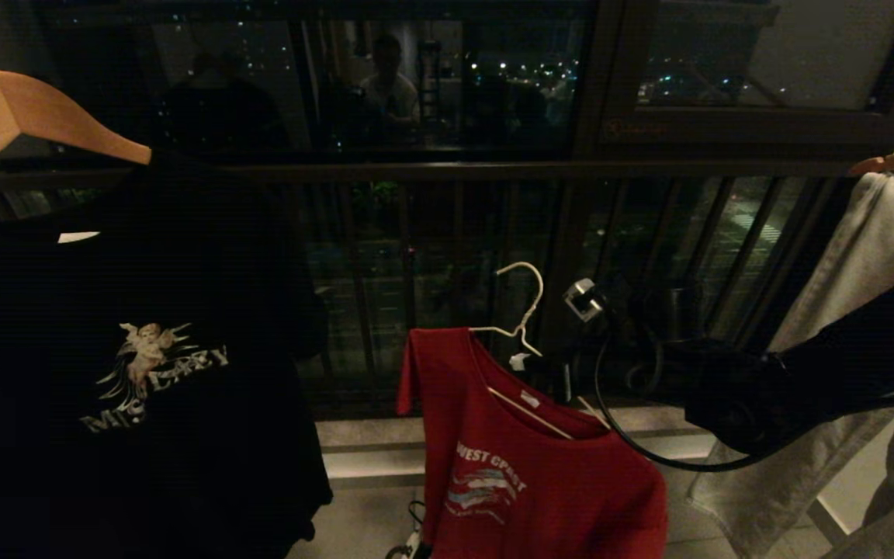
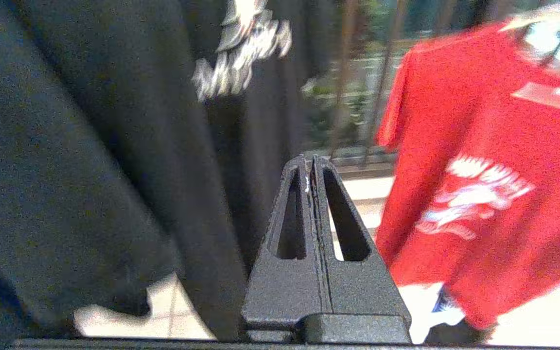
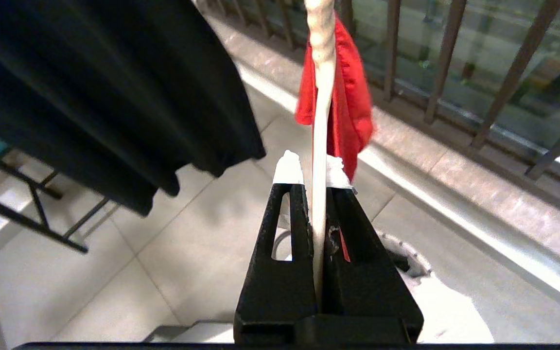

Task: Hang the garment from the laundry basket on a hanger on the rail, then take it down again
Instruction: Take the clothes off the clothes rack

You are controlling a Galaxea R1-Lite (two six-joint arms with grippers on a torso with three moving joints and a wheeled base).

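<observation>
The red garment (image 1: pixel 524 481) with white lettering hangs on the cream wire hanger (image 1: pixel 528 310), which is tilted, its hook free in the air and on no rail. My right gripper (image 1: pixel 521 360) reaches in from the right and is shut on the hanger below the twisted neck. In the right wrist view the hanger wire (image 3: pixel 319 146) runs between the white-tipped fingers of the right gripper (image 3: pixel 313 167), with the garment (image 3: pixel 353 107) behind it and the laundry basket (image 3: pixel 413 260) on the floor below. My left gripper (image 2: pixel 311 163) is shut on nothing, between a black shirt and the garment (image 2: pixel 479 146).
A black T-shirt with an angel print (image 1: pixel 129 373) hangs on a wooden hanger (image 1: pixel 28 116) at the left. A pale grey garment (image 1: pixel 866 264) hangs at the right. Balcony railing bars (image 1: pixel 408 264) and a window stand behind. Black rack legs (image 3: pixel 27 214) stand on the tiled floor.
</observation>
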